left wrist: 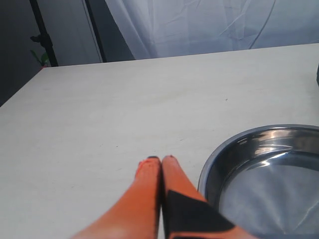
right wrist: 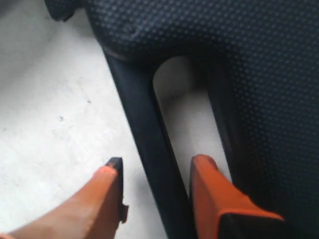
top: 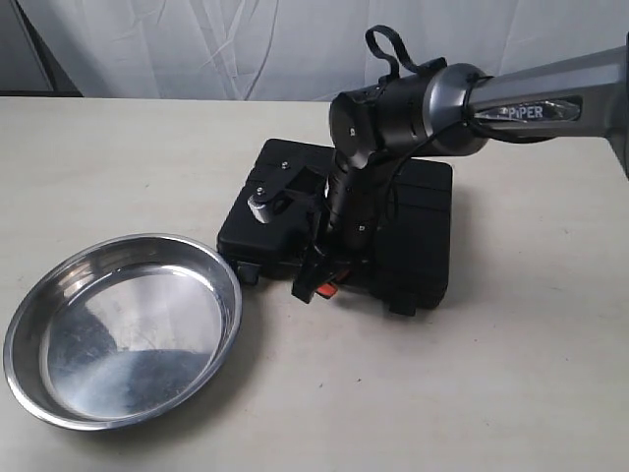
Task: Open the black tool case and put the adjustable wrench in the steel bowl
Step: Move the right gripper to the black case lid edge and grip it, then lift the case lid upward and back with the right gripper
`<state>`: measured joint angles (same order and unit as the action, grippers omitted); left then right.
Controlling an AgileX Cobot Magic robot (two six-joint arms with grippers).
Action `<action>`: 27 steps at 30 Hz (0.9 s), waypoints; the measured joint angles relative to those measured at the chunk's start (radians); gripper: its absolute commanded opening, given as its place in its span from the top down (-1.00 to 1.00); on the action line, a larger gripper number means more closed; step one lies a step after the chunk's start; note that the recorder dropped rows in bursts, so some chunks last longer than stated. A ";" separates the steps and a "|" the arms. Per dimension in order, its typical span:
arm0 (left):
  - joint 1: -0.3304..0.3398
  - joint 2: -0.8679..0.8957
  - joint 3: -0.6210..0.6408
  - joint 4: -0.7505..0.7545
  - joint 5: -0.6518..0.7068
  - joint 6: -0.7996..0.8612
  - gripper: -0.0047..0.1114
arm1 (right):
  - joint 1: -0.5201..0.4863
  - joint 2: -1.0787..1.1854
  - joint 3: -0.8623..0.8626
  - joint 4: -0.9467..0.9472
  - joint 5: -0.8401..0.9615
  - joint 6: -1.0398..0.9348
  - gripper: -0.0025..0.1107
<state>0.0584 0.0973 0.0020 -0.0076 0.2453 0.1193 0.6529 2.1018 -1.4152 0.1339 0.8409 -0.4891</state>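
The black tool case (top: 418, 236) lies flat in the middle of the table, its lid down. Its textured shell (right wrist: 239, 45) fills the top and right of the right wrist view. My right gripper (top: 316, 280) is open at the case's front edge. Its fingertips (right wrist: 157, 172) straddle the handle bar (right wrist: 144, 129), one in the handle's opening and one outside. The adjustable wrench (top: 263, 207) is not in view. The steel bowl (top: 123, 329) sits empty at the front left. My left gripper (left wrist: 162, 159) is shut and empty over the table beside the bowl's rim (left wrist: 219, 154).
The right arm (top: 531, 103) reaches in from the right, over the case. Two latches (top: 246, 270) (top: 403, 307) stick out of the case's front edge. A white curtain hangs behind the table. My left arm does not show in the exterior view.
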 measured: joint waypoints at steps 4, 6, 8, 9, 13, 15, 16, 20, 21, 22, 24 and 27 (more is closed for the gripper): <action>0.000 0.000 0.000 0.000 0.000 0.000 0.91 | 0.000 0.001 0.000 -0.007 -0.006 0.007 0.65; 0.000 0.000 0.000 0.000 0.000 0.000 0.91 | 0.000 0.001 0.000 -0.013 -0.008 0.000 0.89; 0.000 0.000 0.000 0.000 0.000 0.000 0.91 | 0.000 0.001 0.000 -0.021 -0.009 -0.001 0.96; 0.000 0.000 0.000 0.000 0.000 -0.002 0.91 | 0.000 0.001 0.000 -0.021 -0.010 -0.001 0.97; 0.000 0.000 0.000 0.000 0.000 -0.002 0.91 | 0.000 0.001 0.000 -0.021 -0.006 -0.001 0.97; 0.000 0.000 0.000 0.000 0.000 -0.002 0.91 | 0.000 0.000 0.000 -0.021 -0.006 -0.001 0.97; 0.000 0.000 0.000 0.000 0.000 -0.002 0.91 | 0.000 -0.003 0.000 -0.021 -0.004 -0.001 0.97; 0.000 0.000 0.000 0.000 0.000 -0.002 0.91 | 0.000 -0.025 0.000 -0.021 0.000 -0.001 0.97; 0.000 0.000 0.000 0.000 0.000 -0.002 0.91 | 0.000 -0.034 0.000 -0.021 0.002 -0.001 0.97; 0.000 0.000 0.000 0.000 0.000 -0.002 0.91 | 0.000 -0.041 0.000 -0.021 0.002 -0.001 0.97; 0.000 0.000 0.000 0.000 0.000 -0.002 0.91 | 0.000 -0.051 0.000 -0.021 0.004 -0.001 0.97; 0.000 0.000 0.000 0.000 0.000 -0.002 0.91 | 0.000 -0.057 0.000 -0.021 0.006 -0.001 0.97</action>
<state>0.0584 0.0973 0.0020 -0.0076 0.2453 0.1175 0.6529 2.0447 -1.4152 0.1128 0.8469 -0.4900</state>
